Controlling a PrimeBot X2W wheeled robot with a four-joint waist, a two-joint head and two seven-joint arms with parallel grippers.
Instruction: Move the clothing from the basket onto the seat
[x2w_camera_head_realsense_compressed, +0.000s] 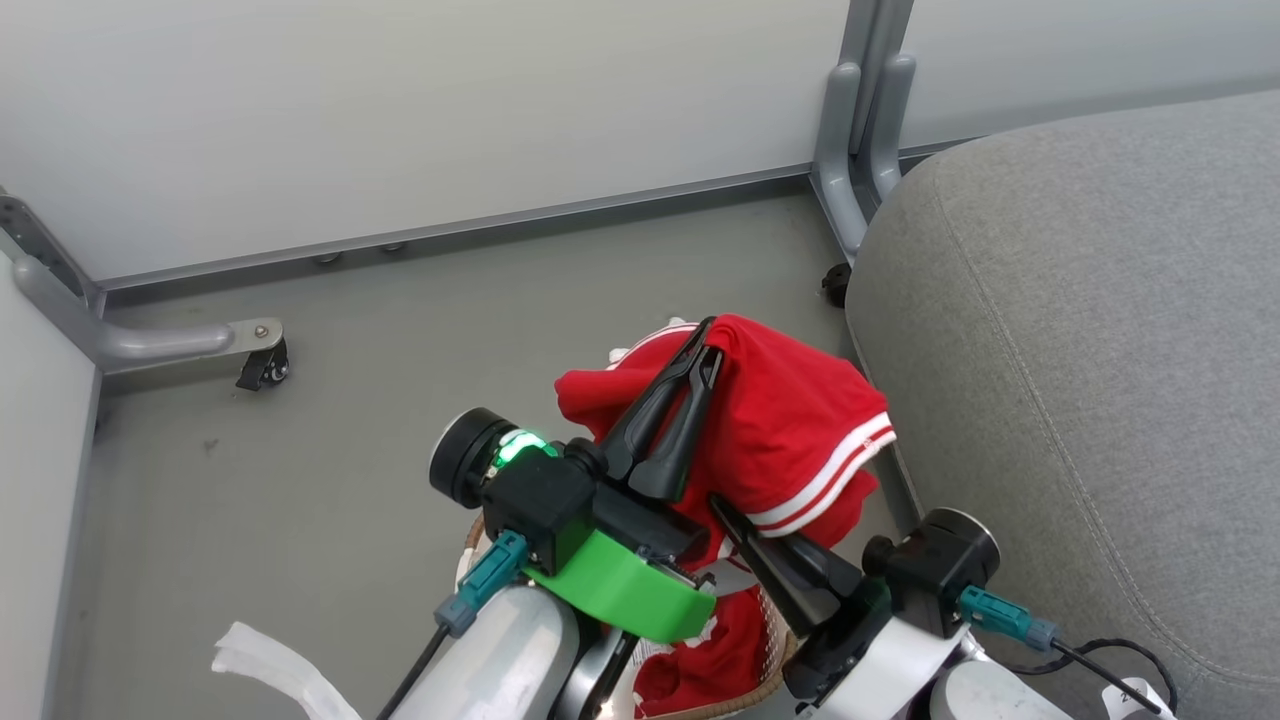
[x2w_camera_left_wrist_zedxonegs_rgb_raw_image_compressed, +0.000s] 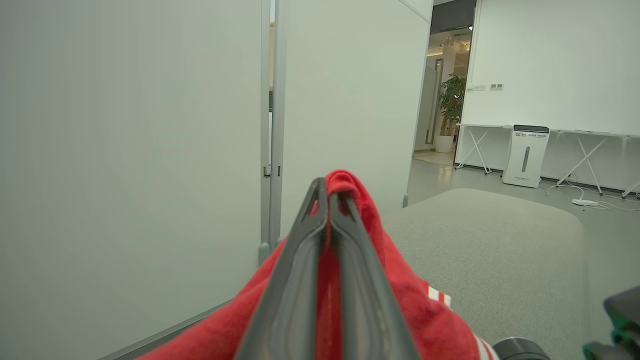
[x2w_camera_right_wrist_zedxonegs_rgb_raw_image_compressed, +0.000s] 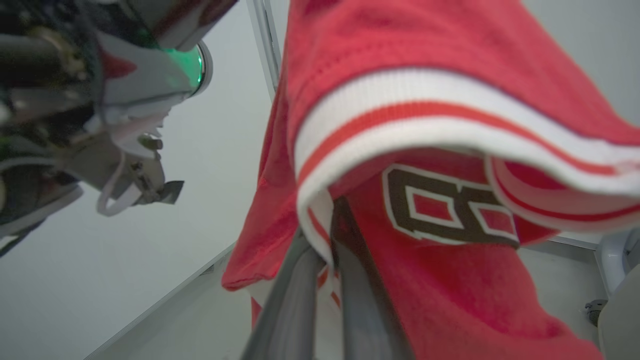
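Left gripper (x2w_camera_head_realsense_compressed: 711, 338): closed, pinching the top fold of the clothing (x2w_camera_head_realsense_compressed: 790, 420), which hangs above the basket (x2w_camera_head_realsense_compressed: 772, 675).
Right gripper (x2w_camera_head_realsense_compressed: 718, 503): closed on the clothing's lower striped edge.
Seat (x2w_camera_head_realsense_compressed: 1080, 350): just right of the clothing.

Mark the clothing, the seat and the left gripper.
clothing (x2w_camera_head_realsense_compressed: 790, 420), head view, red panel above the striped hem.
seat (x2w_camera_head_realsense_compressed: 1080, 350), head view, bare grey cushion top.
left gripper (x2w_camera_head_realsense_compressed: 711, 340), head view, between its fingertips.
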